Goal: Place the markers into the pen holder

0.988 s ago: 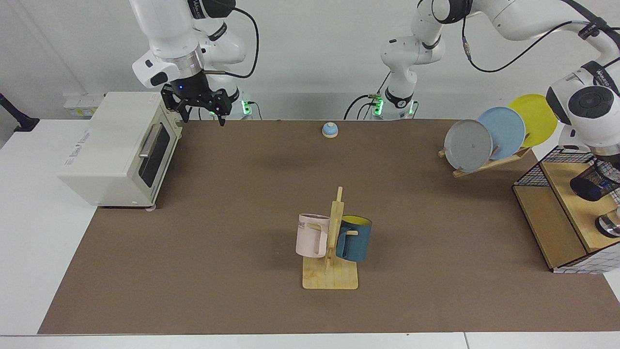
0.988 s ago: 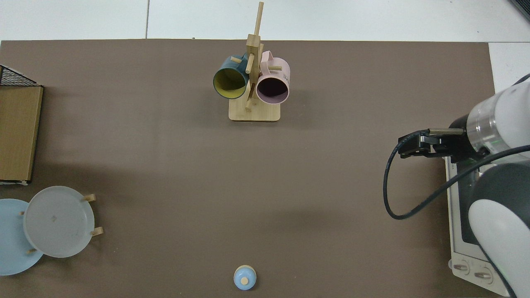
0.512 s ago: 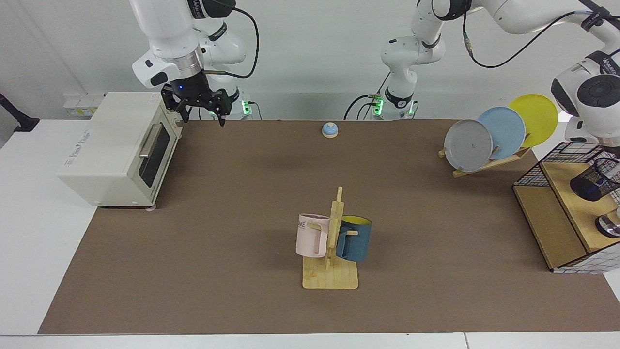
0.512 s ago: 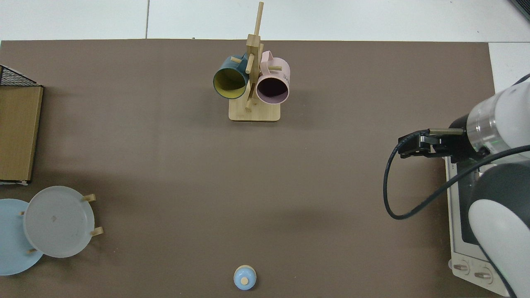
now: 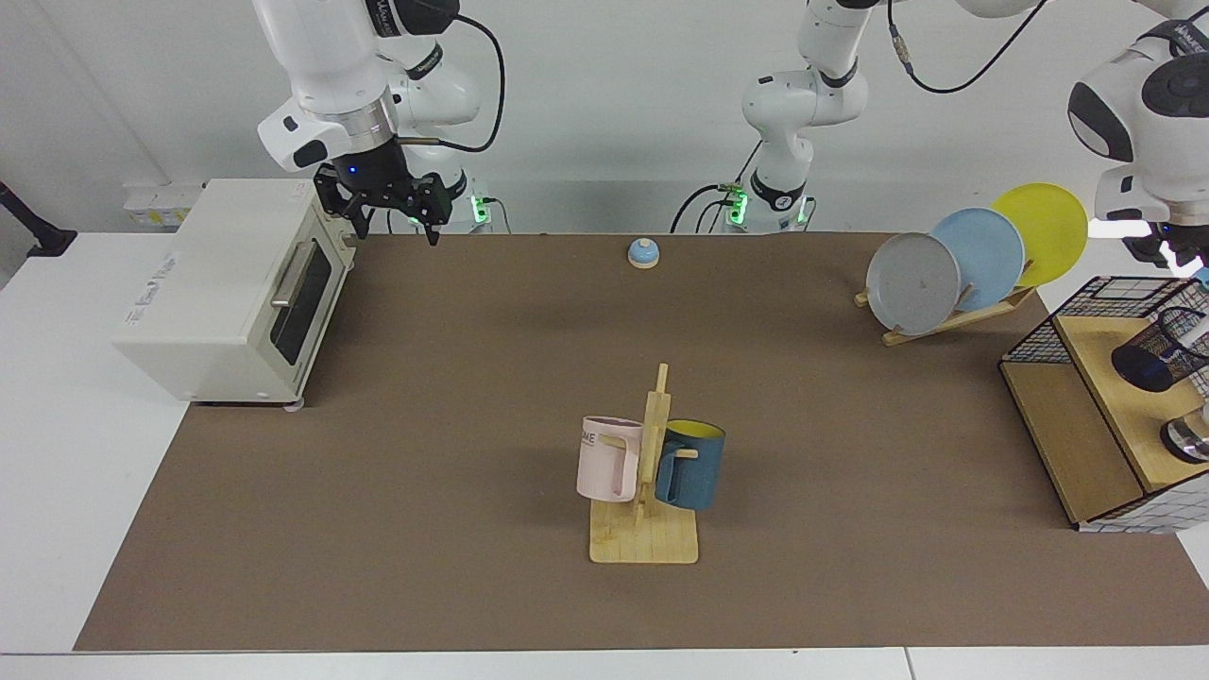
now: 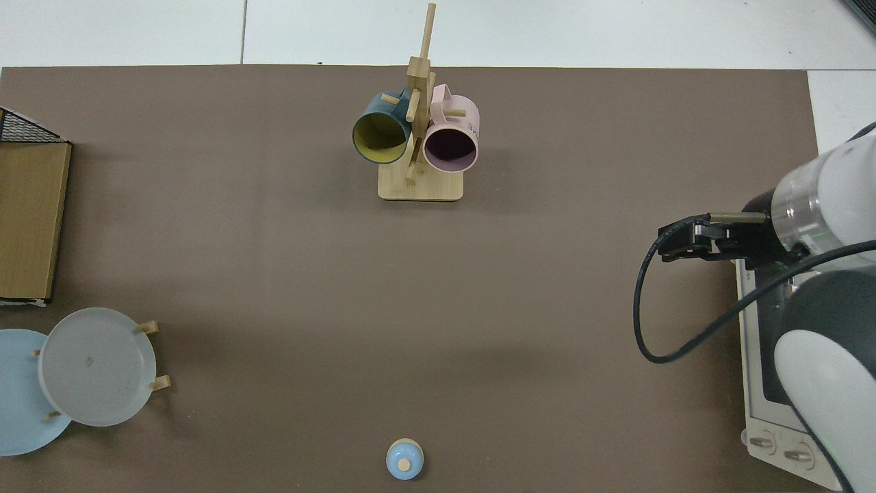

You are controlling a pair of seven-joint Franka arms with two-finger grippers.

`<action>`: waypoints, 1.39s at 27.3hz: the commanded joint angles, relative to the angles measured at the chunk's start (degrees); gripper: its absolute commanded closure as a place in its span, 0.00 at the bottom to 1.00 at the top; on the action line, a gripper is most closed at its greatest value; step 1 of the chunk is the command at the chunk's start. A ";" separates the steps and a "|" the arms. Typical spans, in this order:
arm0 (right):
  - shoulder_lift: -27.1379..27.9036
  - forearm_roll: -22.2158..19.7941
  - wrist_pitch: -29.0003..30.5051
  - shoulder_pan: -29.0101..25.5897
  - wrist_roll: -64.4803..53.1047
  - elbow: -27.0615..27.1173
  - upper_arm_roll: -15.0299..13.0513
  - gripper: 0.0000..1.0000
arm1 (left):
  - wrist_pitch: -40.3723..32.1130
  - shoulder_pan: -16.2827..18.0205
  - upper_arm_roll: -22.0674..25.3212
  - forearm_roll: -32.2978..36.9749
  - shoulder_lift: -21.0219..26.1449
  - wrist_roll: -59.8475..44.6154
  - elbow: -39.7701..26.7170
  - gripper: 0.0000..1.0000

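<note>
— The right gripper [image 5: 395,227]: where is it, and how do its fingers stand?

— It hangs idle in the air at the far edge of the brown mat, just beside the top front corner of the toaster oven [image 5: 227,283]. Its two fingers are spread apart with nothing between them. From above, the same gripper [image 6: 669,239] sticks out past the oven [image 6: 759,356] over bare mat.

— And the left gripper?

— The left gripper [image 5: 1171,250] points down at the very edge of the facing view, above the wire basket [image 5: 1048,326]. The frame cuts part of it off, so I cannot tell whether it grips anything. The top view does not reach it.

— Where is the marker?

— Only a sliver of the marker [image 5: 1200,316] shows. There is a blue bit just under the left gripper and a thin white barrel running down from it towards the mouth of the pen holder [image 5: 1154,354]. I cannot tell whether its lower end is inside the cup.

— And the pen holder itself?

— It is a black mesh cup on the upper wooden shelf inside the basket. A shiny round metal thing [image 5: 1188,439] sits near it on the same shelf, closer to the camera.

— Anything else on the table?

— A wooden mug stand [image 5: 644,529] is in the middle of the mat, with a pink mug [image 5: 607,460] and a blue mug [image 5: 691,465] hung on either side. A small blue bell [image 5: 643,252] sits at the far edge. A rack of three plates [image 5: 978,255] leans just beside the basket.
</note>
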 commanded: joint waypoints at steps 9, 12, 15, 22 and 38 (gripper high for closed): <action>-0.96 1.17 0.71 -1.13 0.59 -1.12 0.64 0.00 | -12.87 -0.29 -6.90 -13.25 -8.68 -12.00 -0.85 0.29; -0.96 1.17 0.63 -1.04 0.59 -1.12 0.64 0.00 | -16.20 -0.29 -9.62 -15.09 -9.47 -19.81 -0.85 0.27; -0.96 1.17 0.63 -1.04 0.59 -1.12 0.64 0.00 | -19.28 -0.38 -10.51 -20.18 -9.91 -28.87 -0.76 0.19; -0.96 1.17 0.63 -1.13 0.59 -1.12 0.64 0.00 | -23.59 -0.82 -16.39 -26.87 -10.53 -44.42 -0.41 0.01; -0.96 1.17 0.63 -1.04 0.59 -1.12 0.64 0.00 | -30.45 -2.66 -20.27 -42.34 -12.02 -73.63 -0.14 0.00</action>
